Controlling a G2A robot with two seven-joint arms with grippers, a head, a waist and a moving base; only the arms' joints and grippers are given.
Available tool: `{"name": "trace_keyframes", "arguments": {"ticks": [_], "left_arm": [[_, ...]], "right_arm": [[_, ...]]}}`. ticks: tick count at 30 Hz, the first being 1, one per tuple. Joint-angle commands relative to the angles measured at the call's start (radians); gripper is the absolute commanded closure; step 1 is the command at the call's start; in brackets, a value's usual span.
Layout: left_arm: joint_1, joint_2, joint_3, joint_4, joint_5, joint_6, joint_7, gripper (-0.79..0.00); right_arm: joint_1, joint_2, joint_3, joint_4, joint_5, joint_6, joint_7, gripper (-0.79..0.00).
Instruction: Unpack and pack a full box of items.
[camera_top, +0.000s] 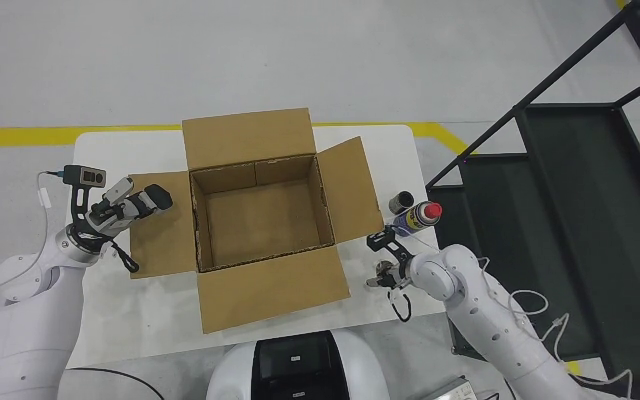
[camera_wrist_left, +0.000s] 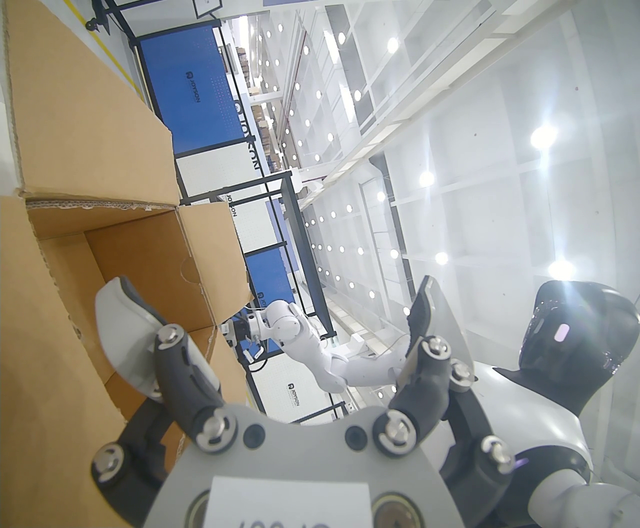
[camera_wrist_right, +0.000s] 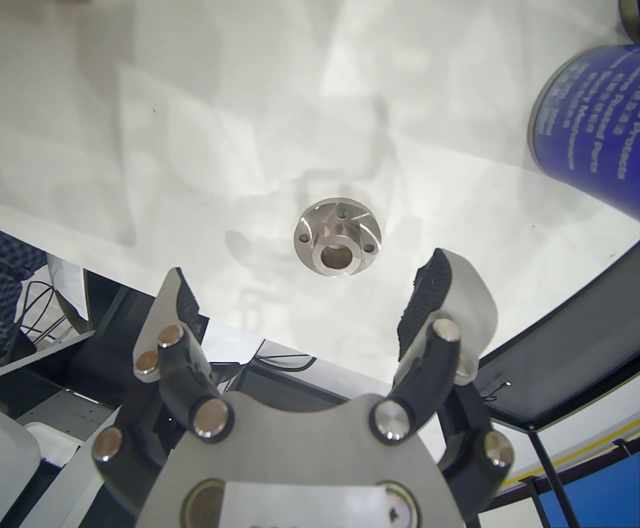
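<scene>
An open cardboard box stands in the middle of the white table, flaps spread, its floor bare. My left gripper hovers over the box's left flap; in its wrist view the left gripper is open with nothing in it, beside the box wall. My right gripper is near the table's front right edge. It is open, with a small metal flange lying on the table just beyond its fingertips, untouched.
A blue spray can with a red cap and a small dark cylinder stand on the table right of the box. The blue spray can is close to the flange. A black metal rack borders the table's right side.
</scene>
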Motion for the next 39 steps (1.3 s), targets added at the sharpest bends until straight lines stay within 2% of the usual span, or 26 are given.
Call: {"name": "trace_keyframes", "arguments": {"ticks": [1,5,16,17,19,20,22,23,27,31,35,37,39], "left_arm": [[0.0,0.0,0.0,0.0,0.0,0.0,0.0,-0.785],[0.0,0.0,0.0,0.0,0.0,0.0,0.0,-0.785],[0.0,0.0,0.0,0.0,0.0,0.0,0.0,-0.785],[0.0,0.0,0.0,0.0,0.0,0.0,0.0,-0.785],[0.0,0.0,0.0,0.0,0.0,0.0,0.0,-0.785],[0.0,0.0,0.0,0.0,0.0,0.0,0.0,-0.785],[0.0,0.0,0.0,0.0,0.0,0.0,0.0,-0.785],[0.0,0.0,0.0,0.0,0.0,0.0,0.0,-0.785],[0.0,0.0,0.0,0.0,0.0,0.0,0.0,-0.785],[0.0,0.0,0.0,0.0,0.0,0.0,0.0,-0.785],[0.0,0.0,0.0,0.0,0.0,0.0,0.0,-0.785],[0.0,0.0,0.0,0.0,0.0,0.0,0.0,-0.785],[0.0,0.0,0.0,0.0,0.0,0.0,0.0,-0.785]], "right_arm": [[0.008,-0.002,-0.01,0.009,-0.003,0.008,0.001,-0.785],[0.024,-0.008,-0.032,0.034,-0.009,0.021,0.001,-0.702],[0.037,-0.014,-0.044,0.064,-0.012,0.043,-0.007,-0.613],[0.038,-0.014,-0.044,0.065,-0.012,0.044,-0.007,-0.566],[0.039,-0.014,-0.044,0.066,-0.014,0.046,-0.007,-0.523],[0.039,-0.015,-0.045,0.066,-0.015,0.048,-0.007,-0.465],[0.04,-0.015,-0.044,0.067,-0.019,0.055,-0.006,-0.434],[0.041,-0.016,-0.046,0.067,-0.024,0.06,-0.004,-0.385],[0.044,-0.017,-0.05,0.071,-0.029,0.066,-0.007,-0.336],[0.049,-0.02,-0.055,0.072,-0.038,0.077,-0.007,-0.32],[0.057,-0.023,-0.064,0.074,-0.053,0.09,-0.002,-0.268],[0.06,-0.024,-0.07,0.075,-0.06,0.1,0.001,-0.2],[0.063,-0.026,-0.075,0.078,-0.071,0.114,0.006,-0.188]]}}
